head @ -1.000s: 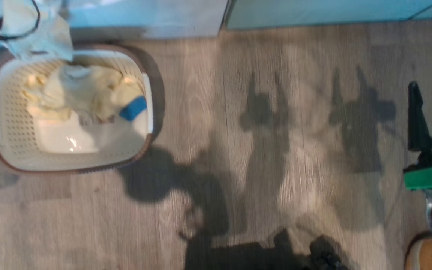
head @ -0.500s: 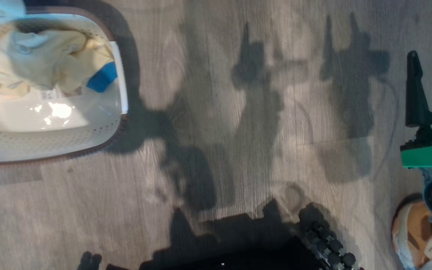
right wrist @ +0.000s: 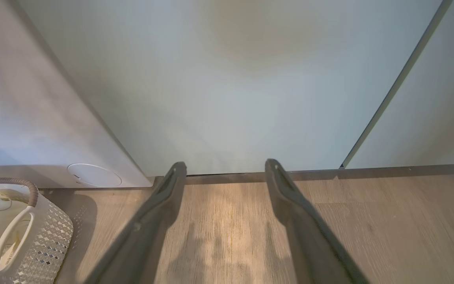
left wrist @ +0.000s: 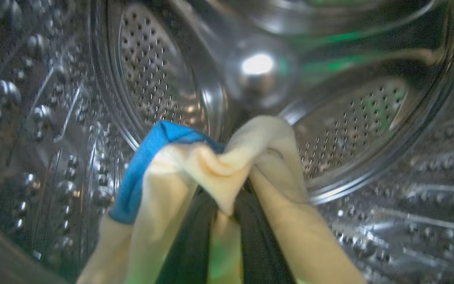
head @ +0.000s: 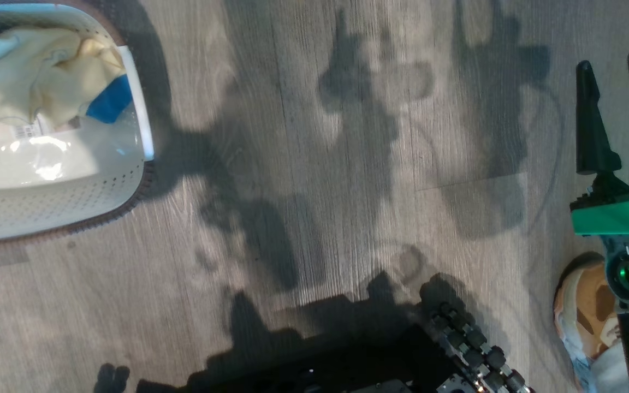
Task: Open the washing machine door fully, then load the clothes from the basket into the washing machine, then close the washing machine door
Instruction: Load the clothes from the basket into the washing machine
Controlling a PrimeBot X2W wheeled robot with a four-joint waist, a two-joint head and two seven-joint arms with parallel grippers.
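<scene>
Clothes (left wrist: 227,173) in two places. First lot: one cream-yellow bunch with one blue piece (left wrist: 144,169) on its left, pinched by left gripper (left wrist: 227,209) inside the steel drum (left wrist: 152,79) of the washing machine (right wrist: 34,130), short of the perforated back wall. Two dark fingers (left wrist: 195,240) counted, pressed nearly together on the cloth, tips buried under fabric, lower cloth cut off by the frame edge. One garment or several in the bunch: cannot tell. Second lot: cream-yellow heap (head: 36,93) in the basket (head: 74,213) at upper left of head view, with one blue patch (head: 108,101) near the right wall and one small white tag (head: 25,131). Garment count not resolvable; heap and basket both cut off at left and top. One white basket handle (right wrist: 10,232) in right wrist view. Right gripper (head: 609,63) at right edge of head view, two fingers spread wide, holding nothing, well apart from basket, hovering over wood floor (head: 320,164). Aimed at pale green cabinet panels (right wrist: 231,79), two counted, split by one dark seam. Tan-and-white rounded shape (head: 582,305) at lower right, cut off, possibly a shoe. Dark robot base (head: 347,371) along bottom edge, mostly in shadow.
</scene>
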